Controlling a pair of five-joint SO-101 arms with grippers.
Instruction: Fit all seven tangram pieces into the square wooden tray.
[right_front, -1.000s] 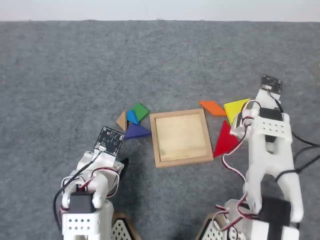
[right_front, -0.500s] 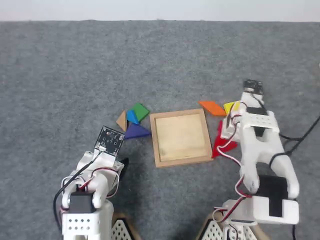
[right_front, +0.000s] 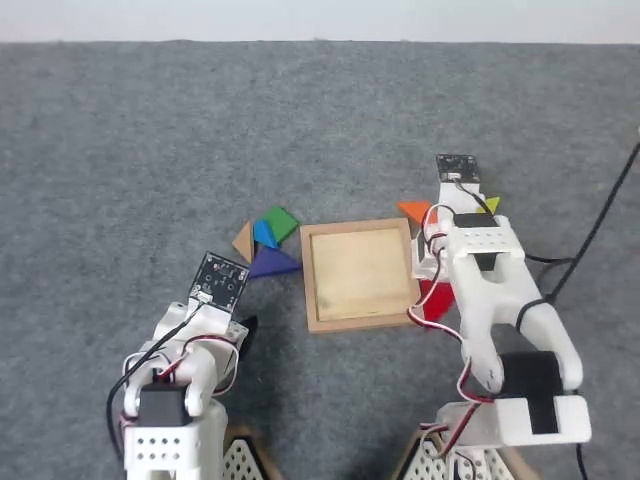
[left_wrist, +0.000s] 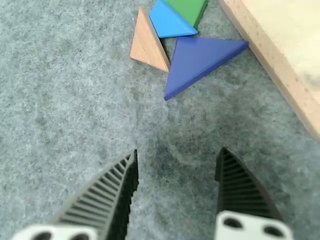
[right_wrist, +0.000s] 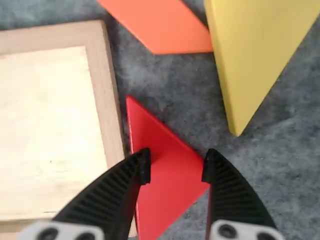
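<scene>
Over the last second the right arm has swung inward toward the tray (right_front: 306, 285), while the left arm has kept still. Nearest the bases, the left gripper (left_wrist: 177, 160) hangs wide open and empty above bare carpet (right_front: 150, 130). The purple triangle (left_wrist: 200, 57) lies just ahead of it, beside the tray's left wall, and the tan triangle (left_wrist: 147, 44), blue triangle (left_wrist: 169, 22) and green square (left_wrist: 189, 7) are bunched a little farther on. On the other side, the right gripper (right_wrist: 176, 157) is open about as wide as the piece below it and holds nothing. It sits directly over the red triangle (right_wrist: 170, 187), which lies flat on the carpet. The red triangle's long edge runs alongside the tray's right wall, very close to it (whether they touch I cannot tell), and its square corner points away from the tray. The fingers straddle it across that short way, one over the long edge by the wall, the other near the outer corner. So the right arm is clearly the nearer one, and the grasp probably depends on slipping a finger down beside the wall. Beyond the red piece lie the orange parallelogram (right_wrist: 160, 25) and the yellow triangle (right_wrist: 255, 50), both still outside the tray, which holds no pieces yet.
</scene>
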